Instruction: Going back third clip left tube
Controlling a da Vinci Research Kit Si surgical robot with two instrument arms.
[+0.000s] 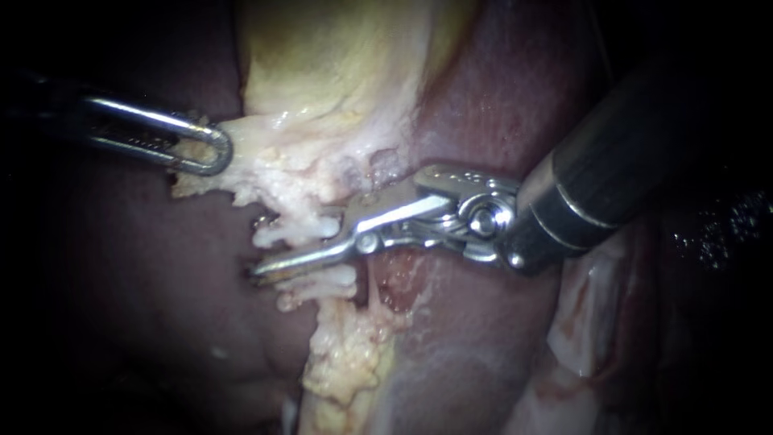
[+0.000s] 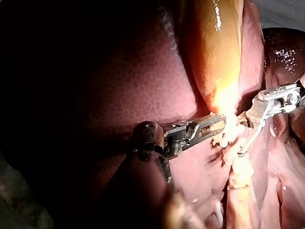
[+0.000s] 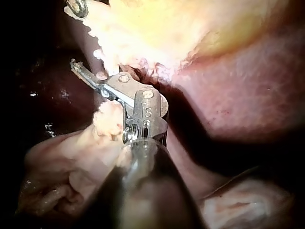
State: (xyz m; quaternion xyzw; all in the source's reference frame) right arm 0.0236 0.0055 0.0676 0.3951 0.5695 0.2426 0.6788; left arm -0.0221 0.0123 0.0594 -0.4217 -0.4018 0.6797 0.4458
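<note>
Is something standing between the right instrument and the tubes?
Nothing visible does. The right instrument lies with its tip between two pale tubes, close against them. The left instrument holds tissue off to one side, clear of that spot.

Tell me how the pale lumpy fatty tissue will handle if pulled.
Probably soft and floppy: the pale lumpy fatty tissue stretches toward the left tool gripping it. Its wet sheen suggests slipperiness. Ragged, crumbly edges hint it may tear.

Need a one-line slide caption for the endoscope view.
Left instrument grips pale tissue at the gallbladder's edge; right instrument lies between two pale tubes over the liver.
</note>
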